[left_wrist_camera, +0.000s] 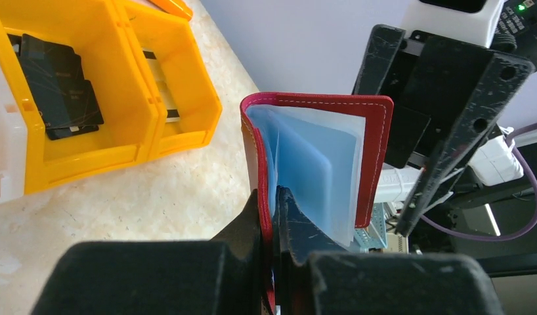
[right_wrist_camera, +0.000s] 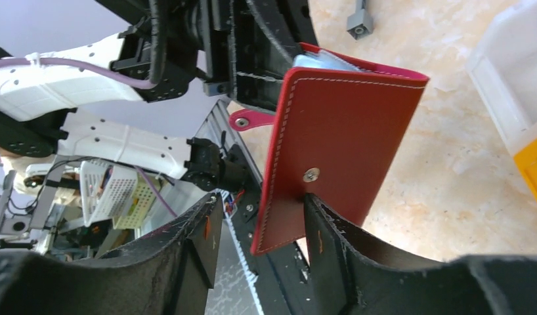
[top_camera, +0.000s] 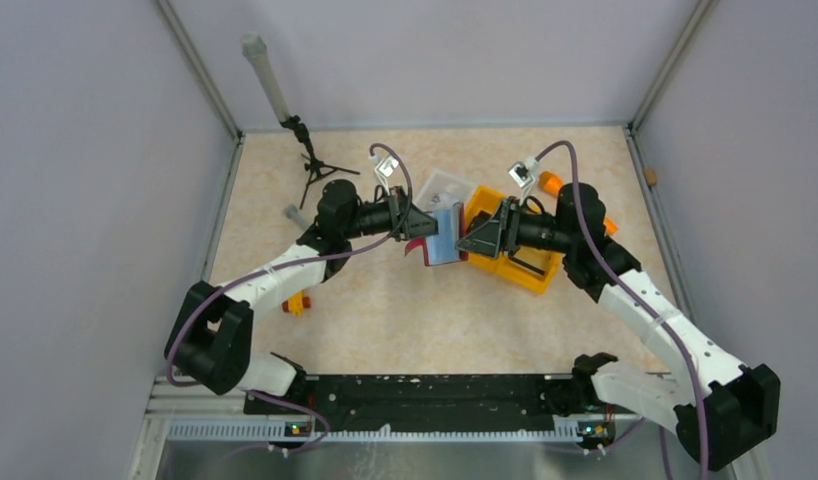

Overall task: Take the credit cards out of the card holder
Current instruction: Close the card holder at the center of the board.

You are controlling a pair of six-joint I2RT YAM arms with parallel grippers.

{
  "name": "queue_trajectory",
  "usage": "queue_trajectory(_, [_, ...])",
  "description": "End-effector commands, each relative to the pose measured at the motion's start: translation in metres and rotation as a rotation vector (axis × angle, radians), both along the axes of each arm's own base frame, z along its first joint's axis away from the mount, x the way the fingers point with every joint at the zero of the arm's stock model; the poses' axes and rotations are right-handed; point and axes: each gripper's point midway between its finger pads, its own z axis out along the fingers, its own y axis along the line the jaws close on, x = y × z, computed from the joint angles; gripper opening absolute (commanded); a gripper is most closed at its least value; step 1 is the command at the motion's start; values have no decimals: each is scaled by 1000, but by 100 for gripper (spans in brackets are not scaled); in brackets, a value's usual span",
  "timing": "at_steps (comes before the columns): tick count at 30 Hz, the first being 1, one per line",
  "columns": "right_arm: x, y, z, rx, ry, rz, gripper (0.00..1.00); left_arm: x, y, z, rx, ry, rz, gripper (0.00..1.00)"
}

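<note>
Left hand (left_wrist_camera: 269,197) pinched tight on the red card holder (right_wrist_camera: 344,125), upright mid-frame above the desk (top_camera: 385,310). Right hand (right_wrist_camera: 260,200) sits loosely apart around its cover, not gripping.

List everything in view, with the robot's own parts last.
card holder: one, dark red with pale blue sleeves, held off the table between the grippers
two-compartment tray: one, orange-yellow, right of centre
black block: one, in a tray compartment
white tray: one, behind the holder
tripod: one, black with a grey pole, far left
grey part: one, on the table near the tripod
orange piece: one, behind the orange-yellow tray
table: one, beige
left gripper: shut on the holder's edge
right gripper: open, astride the cover
</note>
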Motion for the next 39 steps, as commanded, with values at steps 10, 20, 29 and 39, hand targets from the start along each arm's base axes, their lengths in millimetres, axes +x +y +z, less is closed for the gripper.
queue_trajectory(10, [-25,20,3,78,-18,148,43,-19,9,-21,-26,68,-2,5])
queue_trajectory(20, [-27,53,-63,-75,36,137,25,-35,19,-64,-1,177,21,10])
queue_trajectory(29, [-17,28,-88,-191,-8,-33,24,-31,25,-145,214,295,64,9])
queue_trajectory(39, [-14,-1,-107,-323,-21,-135,28,-31,93,-186,783,348,221,43])
